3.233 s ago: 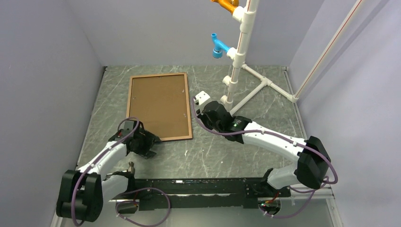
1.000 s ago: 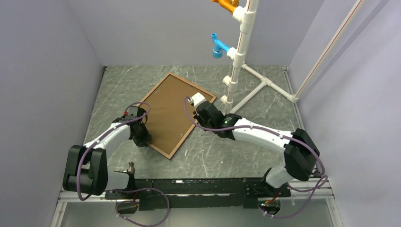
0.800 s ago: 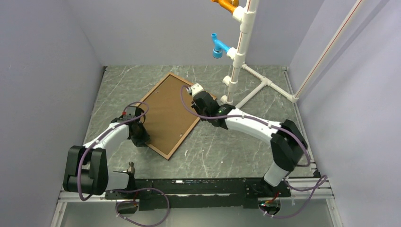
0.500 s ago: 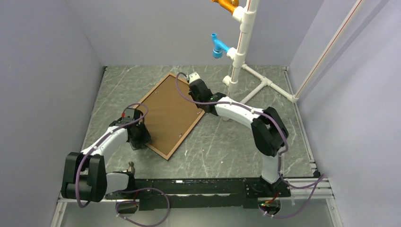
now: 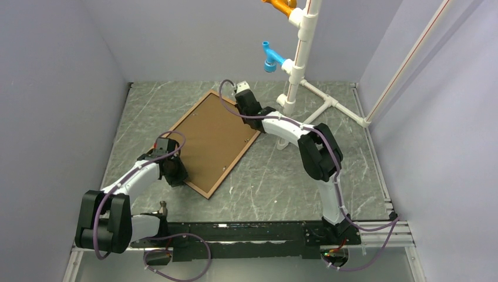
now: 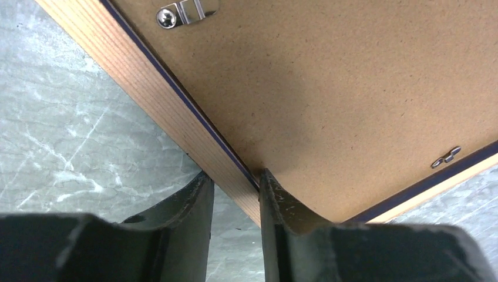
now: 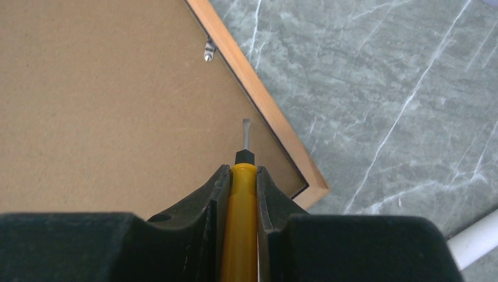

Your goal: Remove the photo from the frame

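Note:
The frame [image 5: 235,163] lies face down and turned diagonally on the table, with its brown back up. A brown backing board [image 5: 211,141] fills it, and the photo is hidden beneath. My left gripper [image 5: 174,171] is at the near-left side. In the left wrist view it [image 6: 232,176] is shut across the wooden rail [image 6: 147,100], one finger outside and one on the board [image 6: 329,106]. My right gripper [image 5: 245,104] is over the right corner, shut [image 7: 241,170] on a yellow-handled screwdriver [image 7: 239,223]. The tip [image 7: 246,132] points at the board just inside the rail [image 7: 258,100].
Small metal turn clips [image 6: 185,12] [image 6: 446,157] [image 7: 209,50] sit along the board's edge. A white pipe stand [image 5: 296,64] with a blue fitting [image 5: 270,59] and an orange fitting [image 5: 282,7] rises at back right, with its legs [image 5: 329,106] on the grey marble table [image 5: 282,182].
The frame went from square-on to diagonal earlier. Over the last second my right gripper carried the screwdriver from the frame's right side up to its right corner. The left gripper shifted slightly nearer along the rail.

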